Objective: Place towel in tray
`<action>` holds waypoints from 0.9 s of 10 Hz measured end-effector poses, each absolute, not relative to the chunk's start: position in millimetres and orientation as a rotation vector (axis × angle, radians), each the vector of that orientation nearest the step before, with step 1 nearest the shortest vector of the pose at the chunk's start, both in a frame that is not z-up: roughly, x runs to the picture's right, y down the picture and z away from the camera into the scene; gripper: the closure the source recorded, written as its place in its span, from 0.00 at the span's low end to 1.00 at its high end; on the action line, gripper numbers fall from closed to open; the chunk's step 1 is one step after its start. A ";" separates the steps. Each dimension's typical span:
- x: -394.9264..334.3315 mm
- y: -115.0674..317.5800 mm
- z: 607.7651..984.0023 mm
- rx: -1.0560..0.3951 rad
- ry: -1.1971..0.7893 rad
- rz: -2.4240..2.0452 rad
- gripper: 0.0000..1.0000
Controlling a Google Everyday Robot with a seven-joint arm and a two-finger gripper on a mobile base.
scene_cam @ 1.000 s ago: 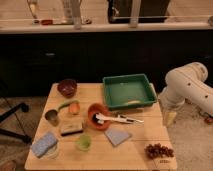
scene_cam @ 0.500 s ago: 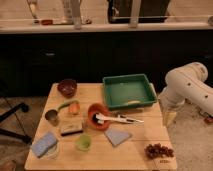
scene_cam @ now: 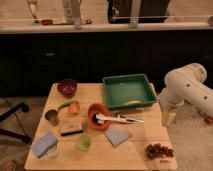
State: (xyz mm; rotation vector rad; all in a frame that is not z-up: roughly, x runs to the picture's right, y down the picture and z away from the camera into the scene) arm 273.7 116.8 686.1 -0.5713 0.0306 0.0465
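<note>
Off the right edge of the surface, hand point(scene_cam: 169, 118) hanging high, open, holding nothing, towel point(scene_cam: 118, 136) flat near front edge, apart from tray point(scene_cam: 127, 77) at back right corner.

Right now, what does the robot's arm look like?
The arm is creamy white, made of fat, rounded sections with smooth joints. No cables show. Its gripper, equally pale and narrower, is beside the table's edge, near the tray.

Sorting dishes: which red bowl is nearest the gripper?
The centre bowl holding the white utensil, not the back-left bowl; the gripper hangs off the table's right edge.
</note>
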 end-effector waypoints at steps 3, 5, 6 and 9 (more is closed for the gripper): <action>248.9 126.5 690.4 -0.571 0.009 0.039 0.20; 248.0 132.5 691.8 -0.572 0.001 0.038 0.20; 237.4 136.5 693.9 -0.576 -0.009 0.032 0.20; 208.3 148.5 699.6 -0.587 -0.031 0.017 0.20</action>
